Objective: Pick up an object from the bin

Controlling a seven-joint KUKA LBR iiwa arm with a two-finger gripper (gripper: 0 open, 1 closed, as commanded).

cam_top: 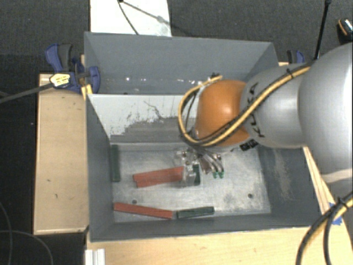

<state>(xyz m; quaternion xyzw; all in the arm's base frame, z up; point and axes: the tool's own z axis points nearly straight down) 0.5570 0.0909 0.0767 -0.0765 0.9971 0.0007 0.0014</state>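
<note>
Reaching in from right, arm [298, 104] with orange cover [218, 112] at wrist, low over bin [165, 65] floor. Gripper [192, 173] at mid-floor, right at right end of red block [157, 177]; block lies flat, long side running left. Gripper clenched or released: cannot tell. Green bar [115, 163] lies along left wall, well apart. Red stick [142, 210] and green stick [194, 212] lie end to end by front wall, near gripper, not touching.

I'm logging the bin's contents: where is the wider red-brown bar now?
The red-brown bar lies mid-floor in the camera view, its right end by the gripper, with the thinner red stick nearer the front wall.
</note>
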